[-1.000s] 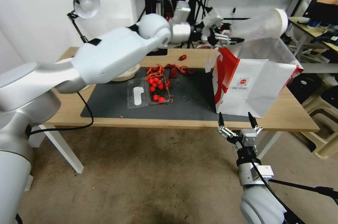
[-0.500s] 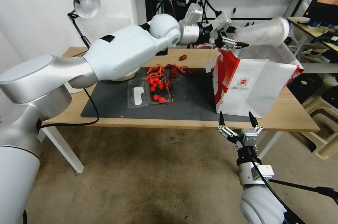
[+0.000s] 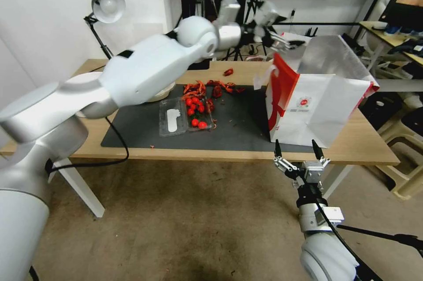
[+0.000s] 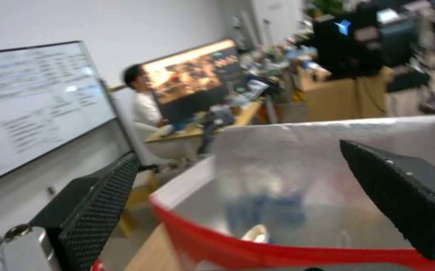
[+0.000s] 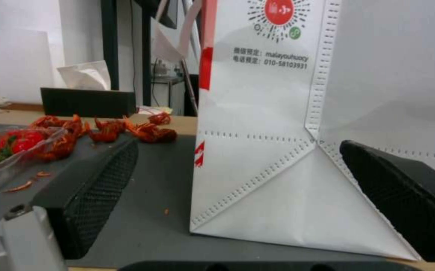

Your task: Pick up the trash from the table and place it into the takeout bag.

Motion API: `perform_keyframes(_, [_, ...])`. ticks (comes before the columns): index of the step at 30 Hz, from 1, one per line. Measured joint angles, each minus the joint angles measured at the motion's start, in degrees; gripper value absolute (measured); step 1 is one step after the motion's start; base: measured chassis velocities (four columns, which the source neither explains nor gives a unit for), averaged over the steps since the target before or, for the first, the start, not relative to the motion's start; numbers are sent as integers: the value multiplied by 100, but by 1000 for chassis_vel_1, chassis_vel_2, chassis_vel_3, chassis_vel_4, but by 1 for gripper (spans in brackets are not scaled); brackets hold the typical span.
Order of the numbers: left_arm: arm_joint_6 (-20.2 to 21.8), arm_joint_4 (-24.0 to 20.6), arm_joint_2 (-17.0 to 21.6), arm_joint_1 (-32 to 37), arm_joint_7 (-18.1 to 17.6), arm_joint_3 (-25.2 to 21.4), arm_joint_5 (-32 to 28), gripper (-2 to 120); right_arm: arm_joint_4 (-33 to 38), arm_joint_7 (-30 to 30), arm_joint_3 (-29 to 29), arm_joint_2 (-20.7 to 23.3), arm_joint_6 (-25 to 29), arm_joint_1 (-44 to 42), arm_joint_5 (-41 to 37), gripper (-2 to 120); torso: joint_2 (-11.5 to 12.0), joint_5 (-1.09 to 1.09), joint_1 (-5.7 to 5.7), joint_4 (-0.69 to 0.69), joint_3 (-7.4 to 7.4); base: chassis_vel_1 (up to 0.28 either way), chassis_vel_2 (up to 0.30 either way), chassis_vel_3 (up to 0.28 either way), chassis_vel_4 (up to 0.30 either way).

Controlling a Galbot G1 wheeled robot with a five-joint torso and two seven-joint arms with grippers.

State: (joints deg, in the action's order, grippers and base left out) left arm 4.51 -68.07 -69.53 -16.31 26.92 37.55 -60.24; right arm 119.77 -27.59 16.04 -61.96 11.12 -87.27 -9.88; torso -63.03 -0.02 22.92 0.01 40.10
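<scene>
Above the open mouth of the tall white takeout bag (image 3: 317,111) with red sides and silver foil lining, the left gripper (image 3: 282,43) hangs with its black fingers (image 4: 94,210) spread wide and nothing between them. From the left wrist, a blurred cup-like shape (image 4: 262,210) shows down inside the foil lining. The bag stands upright at the right end of the long light-wood table (image 3: 361,146), partly on the dark grey mat (image 3: 238,126). Left of the bag on the mat lie a clear plastic clamshell box of red cherry tomatoes (image 3: 187,115) and, just behind it, a heap of red crayfish shells (image 3: 211,89). The right gripper (image 3: 297,151) waits at the table's near edge in front of the bag, fingers wide apart and empty.
</scene>
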Motion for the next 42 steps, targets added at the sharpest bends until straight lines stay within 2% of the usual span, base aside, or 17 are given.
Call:
perform_keyframes(1, [0, 0, 0, 0, 0, 0, 0, 100, 0, 0, 0, 0, 0, 0, 0, 100, 0, 0, 0, 0, 0, 0, 0, 0, 0])
perform_keyframes(3, [-38, -305, 424, 535, -300, -475, 21, 100, 9, -1, -8, -9, -21, 6, 5, 100, 0, -1, 0, -1, 0, 0, 0, 0, 0])
perform_keyframes(7, [-42, -475, 650, 801, -498, -668, 50, 100, 19, -1, -13, -9, -34, 8, 10, 100, 0, 0, 0, 1, 0, 0, 0, 0, 0])
perform_keyframes(8, [-37, -651, 844, 1017, -757, -800, 104, 100, 23, -1, -19, -10, -39, 8, 16, 100, 0, -2, 0, 1, 0, 0, 0, 0, 0])
perform_keyframes(9, [-37, -651, 844, 1017, -757, -800, 104, 100, 23, -1, -19, -10, -39, 8, 16, 100, 0, -2, 0, 1, 0, 0, 0, 0, 0])
perform_keyframes(13, [-12, -964, 1123, 1317, -1212, -976, 159, 100, 25, -1, -29, -11, -46, 7, 24, 100, 0, 0, 0, 1, 0, 0, 0, 0, 0])
perform_keyframes(16, [196, -1679, 1544, 1873, -2266, -1324, 291, 100, 35, -1, -43, -11, -54, 5, 44, 100, 0, 0, 0, 1, 0, 0, 0, 0, 0])
perform_keyframes(17, [196, -1679, 1544, 1873, -2266, -1324, 291, 100, 35, -1, -43, -11, -54, 5, 44, 100, 0, 0, 0, 1, 0, 0, 0, 0, 0])
perform_keyframes(20, [327, -2256, 1819, 2420, -2833, -1853, 338, 100, 56, -1, -51, -4, -59, 2, 53, 100, 0, 3, -1, -3, 0, 0, 0, 0, 0])
perform_keyframes(21, [327, -2256, 1819, 2420, -2833, -1853, 338, 100, 56, -1, -51, -4, -59, 2, 53, 100, 0, 3, -1, -3, 0, 0, 0, 0, 0])
perform_keyframes(24, [413, -2783, 2090, 3352, -3015, -2709, 392, 100, 78, 2, -76, 14, -61, -15, 70, 100, 0, 2, -1, 0, -1, 0, 0, 0, 0])
perform_keyframes(25, [413, -2783, 2090, 3352, -3015, -2709, 392, 100, 78, 2, -76, 14, -61, -15, 70, 100, 0, 2, -1, 0, -1, 0, 0, 0, 0])
perform_keyframes(28, [369, -3133, 2274, 4302, -3005, -3369, 501, 100, 85, 8, -104, 34, -64, -13, 79, 100, 0, 0, 0, 0, 0, 0, 0, 0, 0])
perform_keyframes(31, [320, -3341, 2356, 4777, -2999, -3746, 609, 100, 82, 12, -127, 41, -65, -10, 88, 100, 0, 3, -1, 0, -1, 0, 0, 0, 0])
perform_keyframes(33, [277, -3509, 2377, 5205, -2999, -4127, 749, 100, 77, 13, -145, 42, -65, -12, 94, 100, 0, 0, -1, 0, 0, 0, 0, 0, 0])
perform_keyframes(39, [203, -3859, 2355, 5969, -3139, -4755, 952, 100, 65, 16, -153, 46, -62, -16, 98, 100, 0, 1, -1, 0, -1, 0, 0, 0, 0])
perform_keyframes(42, [137, -4133, 2167, 6724, -3165, -5329, 1319, 100, 56, 18, -165, 28, -58, -18, 112, 100, 0, 0, -1, 0, 0, 0, 0, 0, 0])
